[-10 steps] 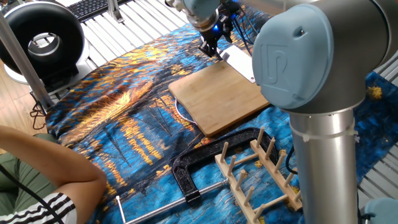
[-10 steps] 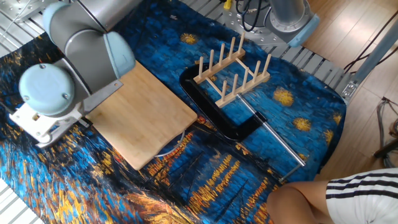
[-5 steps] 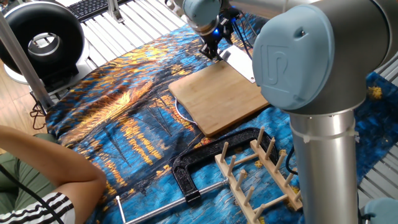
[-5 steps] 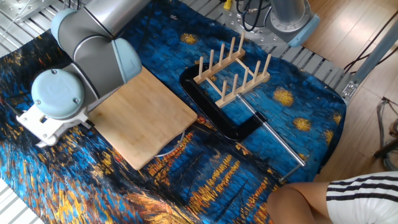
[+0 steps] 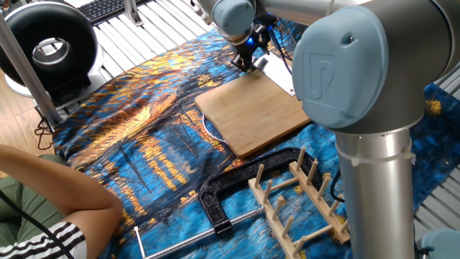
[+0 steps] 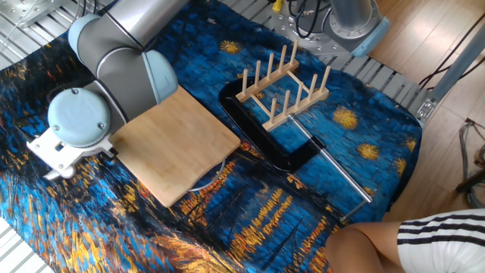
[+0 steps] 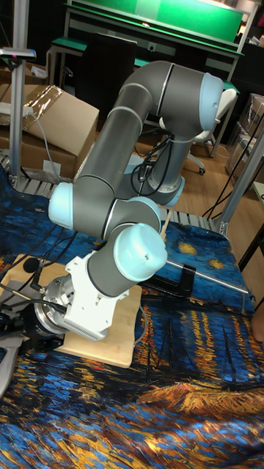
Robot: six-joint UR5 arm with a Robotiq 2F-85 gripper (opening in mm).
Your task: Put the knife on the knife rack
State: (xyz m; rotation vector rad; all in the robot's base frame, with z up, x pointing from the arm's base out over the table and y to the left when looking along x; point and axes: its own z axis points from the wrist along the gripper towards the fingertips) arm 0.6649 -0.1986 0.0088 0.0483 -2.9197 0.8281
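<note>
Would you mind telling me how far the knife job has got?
Nothing looks done yet: the light-wood peg rack holds nothing. In hand: the gripper is down at the shiny silver-white knife on the bamboo cutting board; whether it grips is unclear. Lifting and racking remain.

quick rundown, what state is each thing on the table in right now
broad silver-bladed knife: lying flat on the board, mostly hidden
claw: low at the knife, open or shut unclear
light-wood peg rack: upright, holding nothing
bamboo cutting board: flat, with the knife on it
black metal C-clamp: lying flat beside the rack
</note>
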